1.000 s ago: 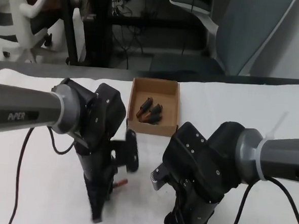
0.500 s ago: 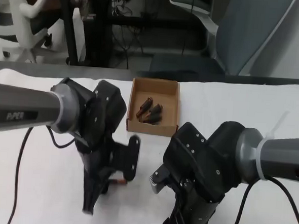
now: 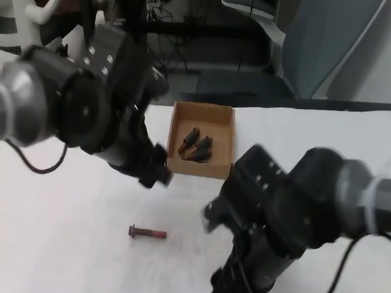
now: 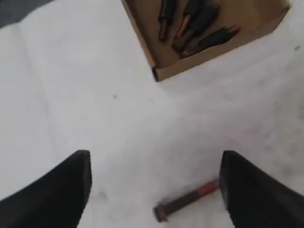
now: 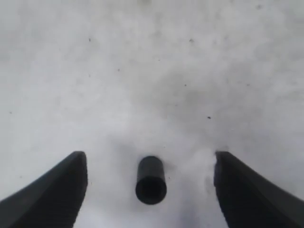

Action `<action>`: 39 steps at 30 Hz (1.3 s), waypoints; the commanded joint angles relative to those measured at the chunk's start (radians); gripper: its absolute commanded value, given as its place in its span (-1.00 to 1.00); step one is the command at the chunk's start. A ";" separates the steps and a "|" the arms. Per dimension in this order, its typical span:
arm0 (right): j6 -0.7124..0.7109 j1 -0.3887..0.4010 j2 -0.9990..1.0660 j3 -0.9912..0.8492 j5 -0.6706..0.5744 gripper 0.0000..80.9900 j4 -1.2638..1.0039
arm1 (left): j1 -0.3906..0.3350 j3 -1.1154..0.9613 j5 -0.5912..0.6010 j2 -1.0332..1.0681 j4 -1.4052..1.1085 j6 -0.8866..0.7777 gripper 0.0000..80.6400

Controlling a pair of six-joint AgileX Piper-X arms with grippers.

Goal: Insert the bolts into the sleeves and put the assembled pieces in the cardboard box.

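Observation:
A reddish bolt [image 3: 147, 233] lies flat on the white cloth; in the left wrist view the bolt [image 4: 187, 202] is below my left gripper [image 4: 154, 159], which hangs open and holds nothing. The left arm [image 3: 85, 100] is raised at the back left. A short black sleeve [image 5: 151, 180] lies on the cloth between the fingers of my open right gripper [image 5: 149, 159], untouched by either. The right arm [image 3: 290, 219] is low at the front right. The cardboard box [image 3: 198, 168] behind the bolt holds several assembled pieces [image 3: 195, 146], as the left wrist view also shows in the box [image 4: 213, 47].
White cloth [image 3: 57, 244] covers the bench. Beyond its back edge stand an office chair [image 3: 321, 41], dark frame legs [image 3: 133, 30] and cables. Open cloth lies left of the bolt and right of the box.
The left arm has risen from low beside the bolt up to the back left. The bolt now lies uncovered on the cloth. The right arm has barely shifted.

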 commanded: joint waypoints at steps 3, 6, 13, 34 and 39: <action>0.047 0.006 -0.092 0.060 0.027 0.73 -0.131 | -0.017 0.001 0.102 -0.038 0.023 -0.149 0.74; 0.099 0.006 -0.148 0.170 0.027 0.73 -0.285 | -0.031 0.008 0.129 -0.059 -0.003 -0.210 0.74; 0.180 0.006 -0.280 0.413 0.052 0.64 -0.564 | -0.049 0.124 0.142 -0.096 -0.166 -0.694 0.74; 0.239 0.185 -0.406 0.613 0.209 0.65 -0.843 | -0.103 0.218 0.078 0.083 -0.232 -1.582 0.74; 0.249 0.212 -0.409 0.613 0.166 0.65 -0.846 | -0.099 0.218 0.045 0.103 -0.220 -1.668 0.74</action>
